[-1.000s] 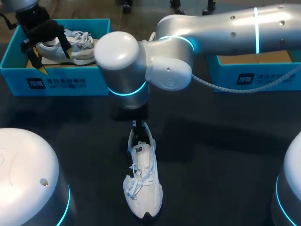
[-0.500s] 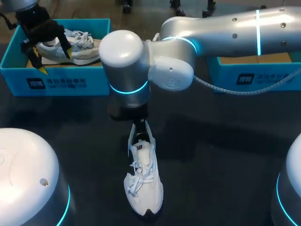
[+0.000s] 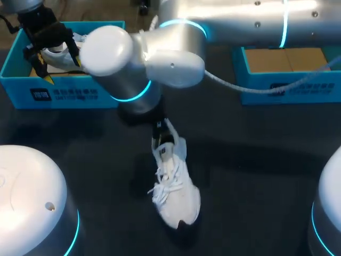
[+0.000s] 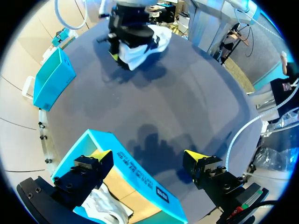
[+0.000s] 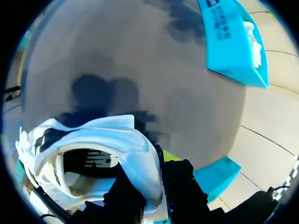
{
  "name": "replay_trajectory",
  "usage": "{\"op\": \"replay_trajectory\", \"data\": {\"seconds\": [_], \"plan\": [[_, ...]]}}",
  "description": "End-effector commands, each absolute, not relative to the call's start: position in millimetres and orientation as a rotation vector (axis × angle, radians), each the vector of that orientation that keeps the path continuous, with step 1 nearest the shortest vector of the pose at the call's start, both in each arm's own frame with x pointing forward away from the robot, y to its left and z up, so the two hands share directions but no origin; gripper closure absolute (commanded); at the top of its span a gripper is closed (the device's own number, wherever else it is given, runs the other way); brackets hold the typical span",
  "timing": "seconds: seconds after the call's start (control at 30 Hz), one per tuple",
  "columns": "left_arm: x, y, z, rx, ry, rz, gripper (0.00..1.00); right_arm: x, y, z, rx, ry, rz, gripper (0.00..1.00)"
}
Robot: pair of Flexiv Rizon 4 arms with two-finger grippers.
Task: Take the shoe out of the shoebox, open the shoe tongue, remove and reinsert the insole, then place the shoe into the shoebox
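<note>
Shoe (image 3: pixel 176 192): white laced trainer, out of its box, near the middle of the table (image 3: pixel 256 160), toe towards the robot and the body canted to one side; the sole is off the table. Held at the heel collar by the right arm's jaws, which are clamped on the collar wall, one finger inside the opening and one outside. The right arm (image 3: pixel 240 21) comes in across the far side of the table. Step in hand, by judgement: the tongue and insole work is done, the shoe is being lifted to go into the shoebox. The next move calls for the shoe carried to the right shoebox and placed in it by the right arm. Left arm (image 3: pixel 21 6): well apart from the shoe, its jaws spread wide and holding nothing, over the left shoebox (image 3: pixel 64 96), where a second shoe (image 4: pixel 106 208) lies. Right shoebox (image 3: pixel 277 88): turquoise, brown floor showing, likely the return place. Obstruction: the right arm's bulky joints hang between the left shoebox and the shoe, across the left arm's path to the shoe.
</note>
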State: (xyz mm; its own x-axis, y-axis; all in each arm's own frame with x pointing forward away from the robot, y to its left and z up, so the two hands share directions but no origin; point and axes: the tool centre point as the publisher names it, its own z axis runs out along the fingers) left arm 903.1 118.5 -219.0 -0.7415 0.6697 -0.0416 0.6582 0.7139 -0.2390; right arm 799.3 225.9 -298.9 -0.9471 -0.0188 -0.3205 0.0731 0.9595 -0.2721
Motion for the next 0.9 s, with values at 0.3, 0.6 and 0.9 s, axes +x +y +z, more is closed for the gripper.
{"op": "replay_trajectory", "data": {"seconds": [0.3, 0.6, 0.9], "plan": [[903, 119, -219, -1.110, -2.864, 0.367, 0.00, 794, 214, -241, 0.094, 2.797, -0.393, 1.00], [903, 119, -219, -1.110, -2.864, 0.367, 0.00, 790, 216, -240, 0.130, 2.797, -0.376, 1.00], [903, 119, -219, -1.110, -2.864, 0.367, 0.00, 807, 151, -196, 0.110, 2.718, -0.518, 1.00]]}}
